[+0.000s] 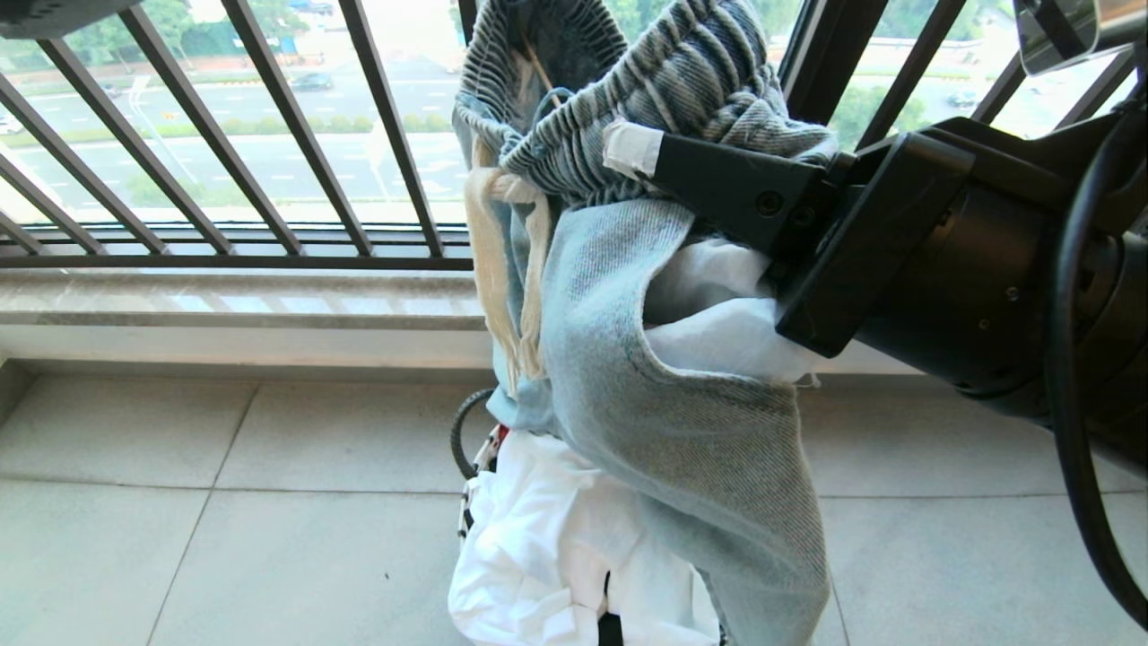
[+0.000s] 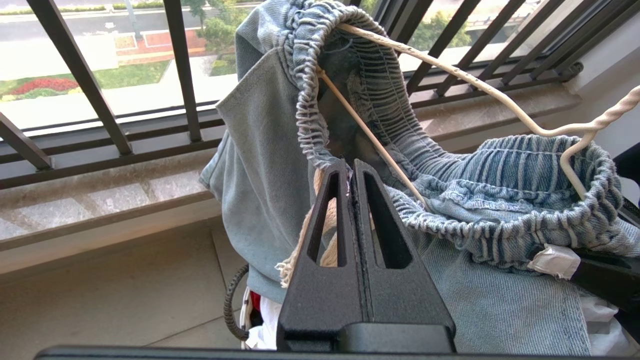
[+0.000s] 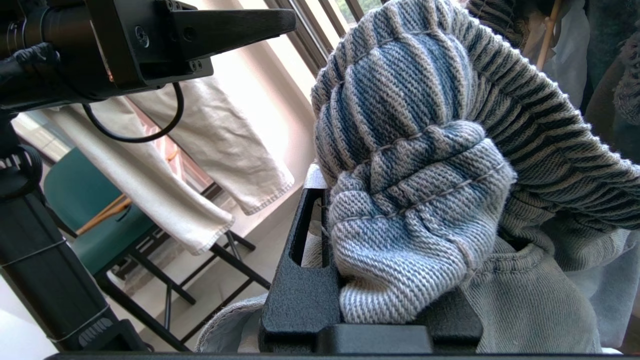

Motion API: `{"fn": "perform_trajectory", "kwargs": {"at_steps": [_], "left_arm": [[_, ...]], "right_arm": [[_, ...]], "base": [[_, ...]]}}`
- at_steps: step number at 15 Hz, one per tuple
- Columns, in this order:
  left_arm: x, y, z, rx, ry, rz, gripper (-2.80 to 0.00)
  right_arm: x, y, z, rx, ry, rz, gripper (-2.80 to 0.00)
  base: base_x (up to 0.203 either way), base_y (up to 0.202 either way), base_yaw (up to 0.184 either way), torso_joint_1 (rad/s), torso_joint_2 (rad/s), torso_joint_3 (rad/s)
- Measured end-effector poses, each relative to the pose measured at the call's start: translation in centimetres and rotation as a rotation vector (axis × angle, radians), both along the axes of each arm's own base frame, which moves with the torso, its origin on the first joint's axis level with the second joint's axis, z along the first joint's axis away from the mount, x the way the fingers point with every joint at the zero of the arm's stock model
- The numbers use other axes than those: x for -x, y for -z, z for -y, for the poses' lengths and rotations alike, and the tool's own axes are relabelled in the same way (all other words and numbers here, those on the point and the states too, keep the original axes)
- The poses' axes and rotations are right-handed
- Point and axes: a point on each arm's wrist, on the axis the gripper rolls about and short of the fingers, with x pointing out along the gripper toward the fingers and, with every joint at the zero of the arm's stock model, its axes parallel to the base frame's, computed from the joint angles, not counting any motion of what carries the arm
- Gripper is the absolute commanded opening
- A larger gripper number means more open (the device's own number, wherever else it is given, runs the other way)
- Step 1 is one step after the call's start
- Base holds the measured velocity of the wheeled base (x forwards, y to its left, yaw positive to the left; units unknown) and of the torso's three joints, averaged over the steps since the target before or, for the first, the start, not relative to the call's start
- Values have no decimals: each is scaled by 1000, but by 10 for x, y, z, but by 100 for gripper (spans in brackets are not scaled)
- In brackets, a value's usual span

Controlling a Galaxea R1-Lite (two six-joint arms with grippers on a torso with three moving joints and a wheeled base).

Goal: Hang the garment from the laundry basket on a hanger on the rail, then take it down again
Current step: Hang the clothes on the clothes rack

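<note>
Two grippers up: right gripper clamps the shorts' waistband, left gripper pressed together, empty, beside the hanger.

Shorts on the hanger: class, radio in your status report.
Right tool shut on shorts waistband. Left tool shut, holding nothing visible. Hanger threaded through waistband. Basket below.

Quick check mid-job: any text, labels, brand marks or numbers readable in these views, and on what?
None can be read.
The shorts: no tag or print shows.
The right gripper, clamped on the waistband: plain white tape on a fingertip, no writing.
The left gripper, shut: bare black plastic.
The hanger: unmarked wire.
The street beyond the window railing: road markings only, no legible signs.
</note>
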Motion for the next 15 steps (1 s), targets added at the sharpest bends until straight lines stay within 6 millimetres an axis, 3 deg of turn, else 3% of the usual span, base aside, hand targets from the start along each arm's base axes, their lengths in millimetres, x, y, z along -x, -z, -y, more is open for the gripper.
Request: {"fn": "perform_trajectory", "kwargs": {"at_steps": [5, 15], "left_arm": [[1, -4, -3, 8, -8, 11, -280], [-1, -1, 0, -17, -10, 10, -280]], "right_arm": [[0, 0, 0, 3, 1, -2, -280], [2, -2, 3, -4, 1, 4, -280]], "base": [[0, 0, 0, 2, 0, 53], [0, 0, 0, 4, 2, 195]]}}
